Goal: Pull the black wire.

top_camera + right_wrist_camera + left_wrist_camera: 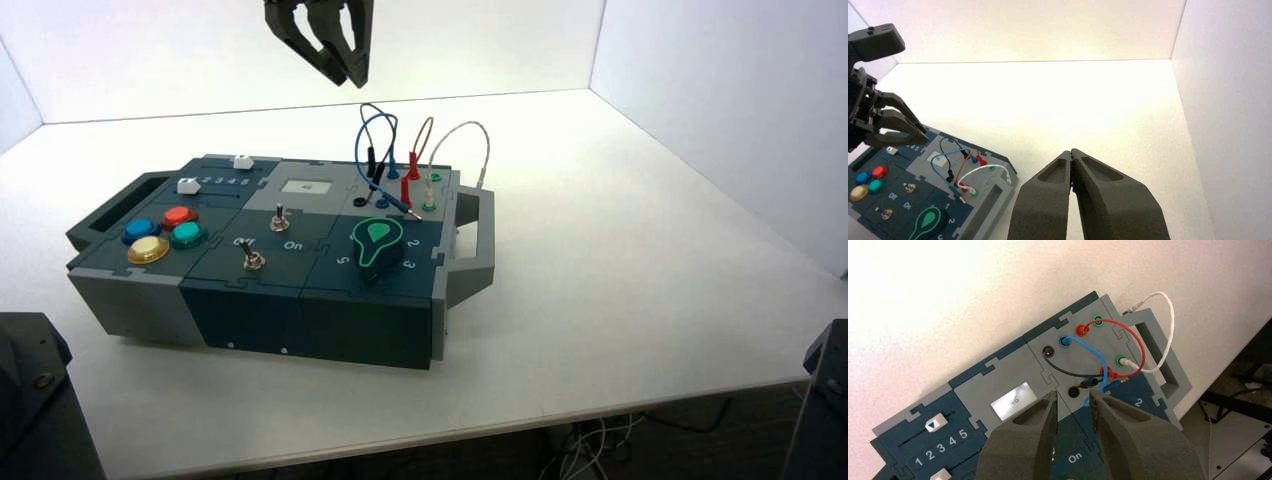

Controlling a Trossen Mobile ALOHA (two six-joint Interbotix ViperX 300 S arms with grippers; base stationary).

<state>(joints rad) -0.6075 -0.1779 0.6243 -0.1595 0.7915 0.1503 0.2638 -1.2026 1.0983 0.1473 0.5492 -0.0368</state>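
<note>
White table [620, 260]; button-and-switch box [330, 250] directly on it.

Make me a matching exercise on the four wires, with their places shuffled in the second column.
1. Black wire
2. Red wire
3. Blue wire
4. White wire

A. One end at a green socket, the other by the box's handle
B. One plug at a far black socket, the other tilted beside the nearer one
C. Both plugs at red sockets
D. One plug at a blue socket, the other loose near the knob

Pairs: 1-B, 2-C, 3-D, 4-A
</note>
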